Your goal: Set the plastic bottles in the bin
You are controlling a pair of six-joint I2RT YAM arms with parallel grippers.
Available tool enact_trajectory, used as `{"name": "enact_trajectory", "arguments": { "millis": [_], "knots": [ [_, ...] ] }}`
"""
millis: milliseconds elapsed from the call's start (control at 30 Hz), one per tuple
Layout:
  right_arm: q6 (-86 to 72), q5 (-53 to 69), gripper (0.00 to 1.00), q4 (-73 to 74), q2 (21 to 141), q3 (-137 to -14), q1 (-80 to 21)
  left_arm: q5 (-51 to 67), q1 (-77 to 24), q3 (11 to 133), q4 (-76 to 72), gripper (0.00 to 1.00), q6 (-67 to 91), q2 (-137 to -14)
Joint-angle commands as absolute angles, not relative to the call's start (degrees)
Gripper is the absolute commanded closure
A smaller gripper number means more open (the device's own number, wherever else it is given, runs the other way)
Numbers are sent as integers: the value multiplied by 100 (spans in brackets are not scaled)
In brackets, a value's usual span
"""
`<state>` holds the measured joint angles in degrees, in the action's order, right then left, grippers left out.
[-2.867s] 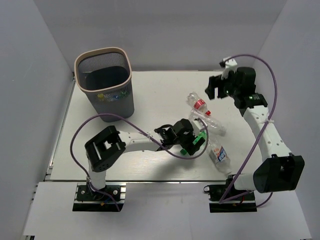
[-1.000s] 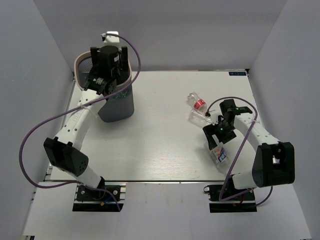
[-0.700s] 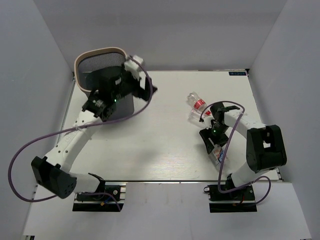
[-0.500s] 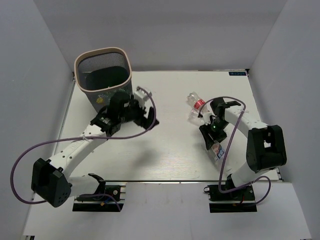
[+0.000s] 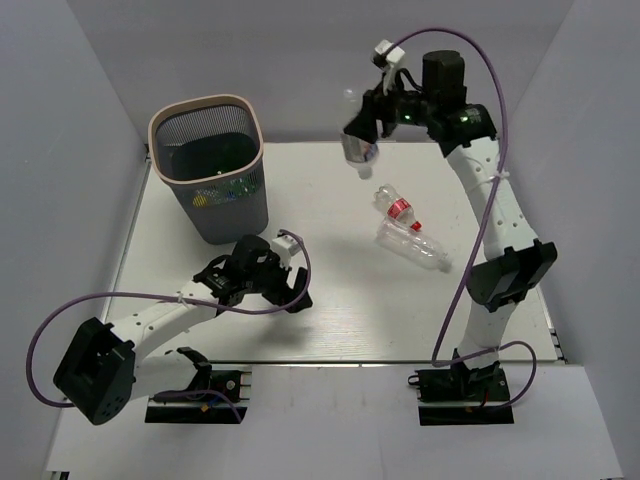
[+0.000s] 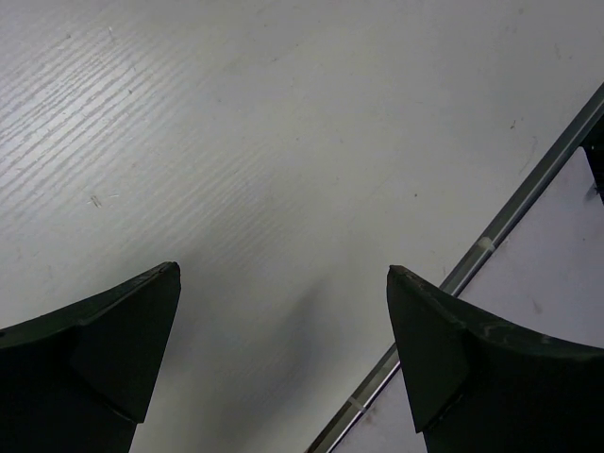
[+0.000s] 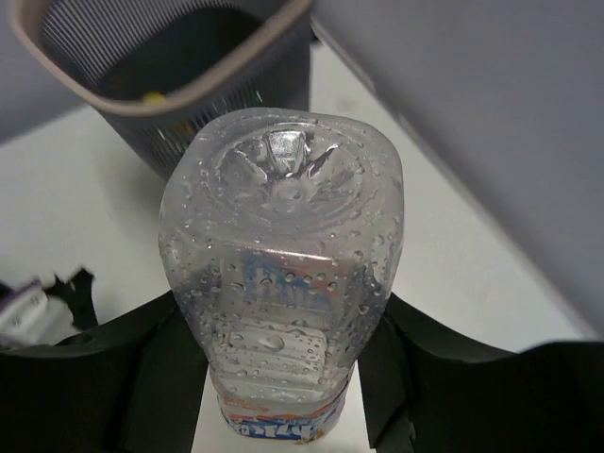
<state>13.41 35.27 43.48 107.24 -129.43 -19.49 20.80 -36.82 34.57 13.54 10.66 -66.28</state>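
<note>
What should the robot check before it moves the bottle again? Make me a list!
1. Grip: ok. The right gripper clamps the held bottle on both sides.
2. Bottle above the bin: not ok. It hangs off to the bin's right.
3. Bin upright, mouth unblocked: ok.
4. Left gripper out of the way: ok. It is open, low over the table.
5. Table cleared: not ok. A red-labelled bottle and a clear bottle lie there.
</note>
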Motion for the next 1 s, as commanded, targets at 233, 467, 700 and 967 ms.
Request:
{"name": "enact_trajectory", "arguments": {
  "millis": [233,467,700,967],
  "knots": [
    [-1643,3666,93,-2574,11440,-12487,-3207,1969,-4051,3252,861,0,1511,-6416],
    [-1679,3410,95,-3313,11962,-13114,-3735,1784,-4280,3200,861,0,1617,-6478],
    [-1661,2980,39,-3351,12647,-13278,-4157,1582,-4526,3392,748,0,1723,-6600],
    [-1275,2953,10,-3129,13026,-13395,-4298,1301,-4764,4235,537,0,1564,-7312]
  ]
}}
